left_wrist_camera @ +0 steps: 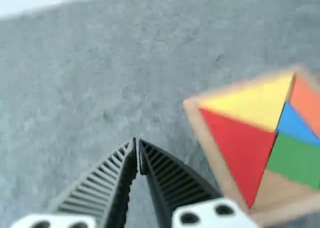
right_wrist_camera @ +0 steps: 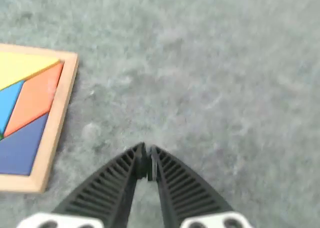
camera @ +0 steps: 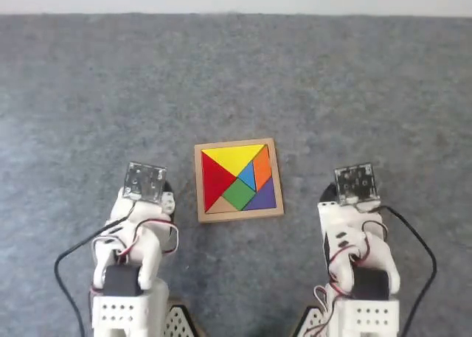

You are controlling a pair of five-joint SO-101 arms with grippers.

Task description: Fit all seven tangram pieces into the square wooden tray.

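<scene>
Left end effector (left_wrist_camera: 137,146) (pinched), tray (left_wrist_camera: 210,148) just beside

I see a mottled grey worktop (camera: 332,79) and a light-wood tray (camera: 198,182). Its pieces: yellow triangle (camera: 232,158), red triangle (camera: 214,178), blue triangle (camera: 247,176), orange piece (camera: 263,167), green square (camera: 238,194), purple triangle (camera: 263,197), tan triangle (camera: 219,204). My left tool (left_wrist_camera: 137,147) and right tool (right_wrist_camera: 147,153) are ribbed black.

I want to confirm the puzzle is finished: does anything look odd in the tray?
In the square wooden tray, the triangular spot beside the red triangle and green square is plain wood colour; it may be an empty slot or an unpainted piece, I cannot tell.
</scene>
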